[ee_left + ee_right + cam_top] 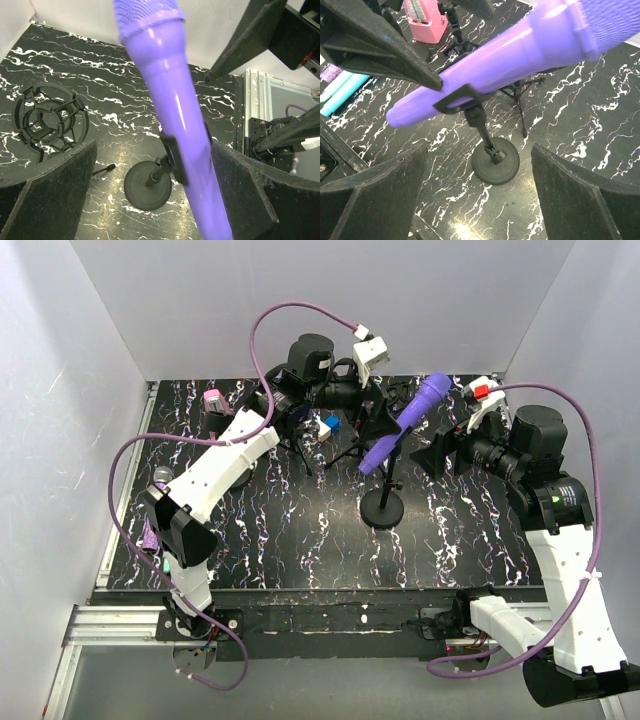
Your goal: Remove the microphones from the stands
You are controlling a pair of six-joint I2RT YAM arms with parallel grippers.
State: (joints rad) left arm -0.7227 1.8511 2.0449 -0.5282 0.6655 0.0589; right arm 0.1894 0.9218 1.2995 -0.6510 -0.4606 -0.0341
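Left tool (154,144) wide open, straddling the purple microphone (165,100), which sits tilted in the stand (147,186) clip just below. Right tool (477,150) also wide, empty. I reckon the mic's light, stiff, slick plastic: grip mid-handle, beside the clip

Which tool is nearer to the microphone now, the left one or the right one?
Left. The left tool straddles the handle end of the microphone, with one finger on either side. The right tool stands open beside it on the right, not touching it.
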